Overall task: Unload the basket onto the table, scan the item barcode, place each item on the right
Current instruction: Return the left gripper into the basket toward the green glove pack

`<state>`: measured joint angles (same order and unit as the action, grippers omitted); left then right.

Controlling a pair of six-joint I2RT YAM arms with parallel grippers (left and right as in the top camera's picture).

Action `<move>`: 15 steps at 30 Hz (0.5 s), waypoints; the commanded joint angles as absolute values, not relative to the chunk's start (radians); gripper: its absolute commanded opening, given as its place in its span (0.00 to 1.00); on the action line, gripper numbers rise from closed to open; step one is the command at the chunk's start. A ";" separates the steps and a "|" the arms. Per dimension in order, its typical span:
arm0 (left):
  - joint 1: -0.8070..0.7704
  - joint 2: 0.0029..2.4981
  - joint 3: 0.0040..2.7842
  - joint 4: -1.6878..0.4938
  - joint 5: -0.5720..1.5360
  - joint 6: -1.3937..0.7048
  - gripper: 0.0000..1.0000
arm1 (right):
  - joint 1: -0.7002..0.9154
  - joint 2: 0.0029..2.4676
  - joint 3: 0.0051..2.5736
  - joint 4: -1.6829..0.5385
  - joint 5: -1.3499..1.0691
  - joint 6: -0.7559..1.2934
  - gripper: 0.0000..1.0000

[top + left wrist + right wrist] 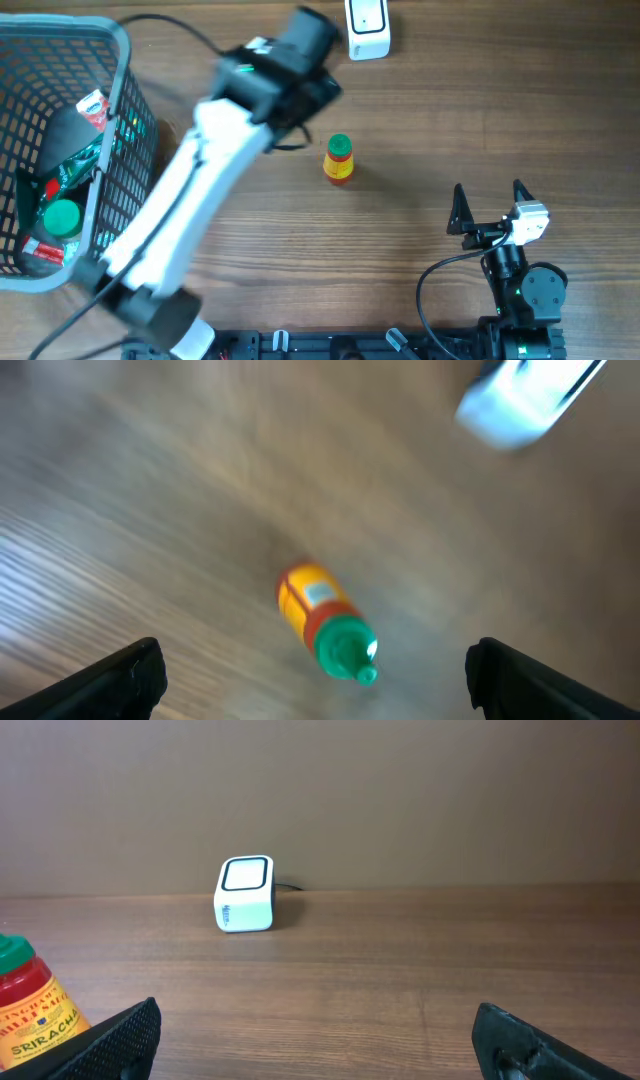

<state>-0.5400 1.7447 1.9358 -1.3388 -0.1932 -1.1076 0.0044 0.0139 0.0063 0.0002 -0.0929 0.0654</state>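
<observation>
A small sriracha bottle (339,158) with a yellow label and green cap stands upright mid-table, held by nothing. In the blurred left wrist view the bottle (325,620) is below and between the wide-apart fingers of my open left gripper (315,665), clear of both. From overhead, the left gripper (303,72) hovers up-left of the bottle. The white barcode scanner (367,28) sits at the far edge, and also shows in the wrist views (520,400) (245,895). My right gripper (490,207) rests open and empty at the lower right. The bottle (35,1015) is at its left edge.
A grey wire basket (118,130) holding several packaged items stands at the left edge. The white left arm (170,220) stretches diagonally from the bottom left toward the centre. Black cables run by the scanner and near the right arm's base (520,300).
</observation>
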 commanded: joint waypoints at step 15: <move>0.070 1.415 1.953 -1.354 -0.402 -1.115 1.00 | 0.007 0.014 0.005 0.003 -0.088 0.054 1.00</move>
<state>-0.0513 1.4216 1.9377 -1.3399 -0.3683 -1.1080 0.0040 0.0139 0.0063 0.0002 -0.0929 0.0650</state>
